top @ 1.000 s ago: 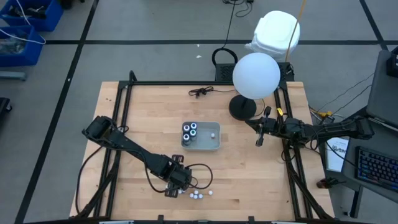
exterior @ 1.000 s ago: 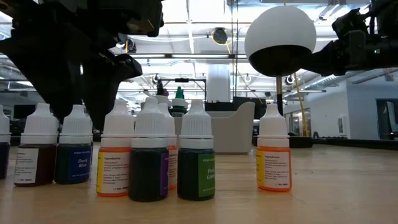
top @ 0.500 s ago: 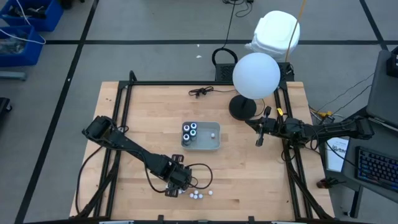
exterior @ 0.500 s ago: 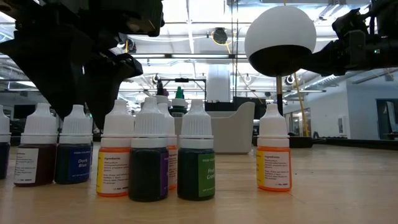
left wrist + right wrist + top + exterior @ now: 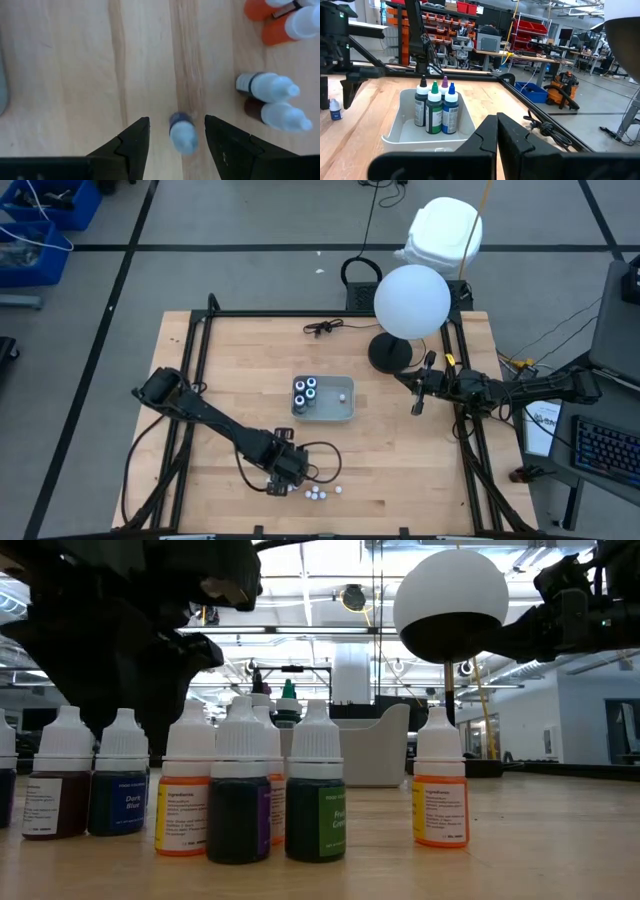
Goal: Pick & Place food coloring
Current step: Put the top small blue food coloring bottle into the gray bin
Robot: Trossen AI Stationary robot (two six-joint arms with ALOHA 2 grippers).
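Food coloring (image 5: 240,795) mostly on table near front edge, white-capped cluster | tray (image 5: 345,412) at centre holds four bigger bottles (image 5: 305,392) plus one small | left gripper (image 5: 174,140) jaws wide, straddling one small blue bottle (image 5: 182,132), not gripped yet | right gripper (image 5: 496,132) closed, empty, parked right of tray | progress: early, most small bottles left

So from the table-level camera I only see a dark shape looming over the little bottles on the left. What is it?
Observer: That is the left gripper, open, straddling one small bottle without touching it.
Operator: Where do the bottles go?
Observer: Probably the grey tray mid-table; taller bottles already stand in it.
Operator: And the other arm?
Observer: The right gripper waits shut by the table's right edge.
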